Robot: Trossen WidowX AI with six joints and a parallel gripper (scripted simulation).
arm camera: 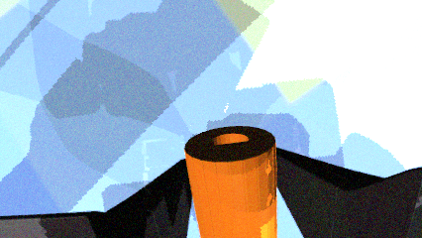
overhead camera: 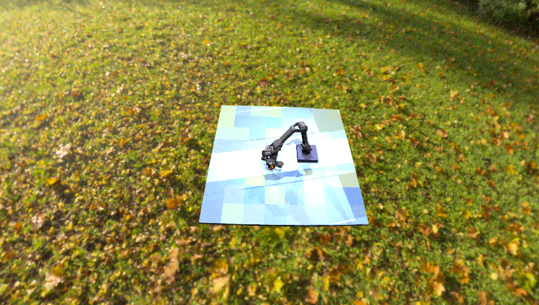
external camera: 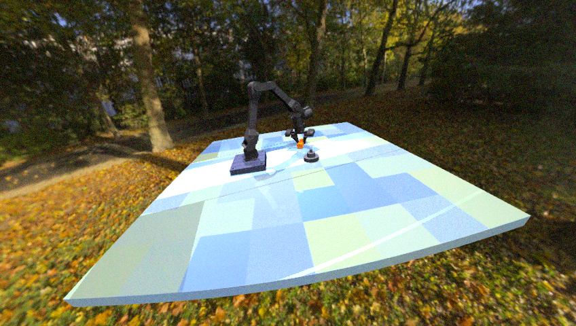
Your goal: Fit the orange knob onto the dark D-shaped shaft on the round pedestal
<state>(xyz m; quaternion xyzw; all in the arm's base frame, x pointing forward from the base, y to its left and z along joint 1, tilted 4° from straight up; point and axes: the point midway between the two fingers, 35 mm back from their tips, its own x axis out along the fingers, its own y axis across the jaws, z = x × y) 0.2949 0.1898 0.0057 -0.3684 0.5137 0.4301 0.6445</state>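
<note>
The orange knob (overhead camera: 271,167) (external camera: 299,144) (arm camera: 233,193) is between the fingers of my gripper (overhead camera: 271,166) (external camera: 299,141) (arm camera: 230,162), which is shut on it. In the wrist view a finger meets the knob on each side, and its dark end face with the hole points up the picture. I cannot surely tell where the hole's flat side lies. The knob is low, at or close to the table top; any gap is too small to see. The round dark pedestal (external camera: 311,158) stands apart from the knob, with its shaft (external camera: 310,150) upright and bare. I cannot make out the pedestal in the top view.
The arm's square dark base (overhead camera: 307,158) (external camera: 248,164) stands on the patterned table (overhead camera: 241,215) (external camera: 347,242). In the exterior view the pedestal is to the right of the base and nearer the camera than the gripper. Shadows and bright patches cross the table top.
</note>
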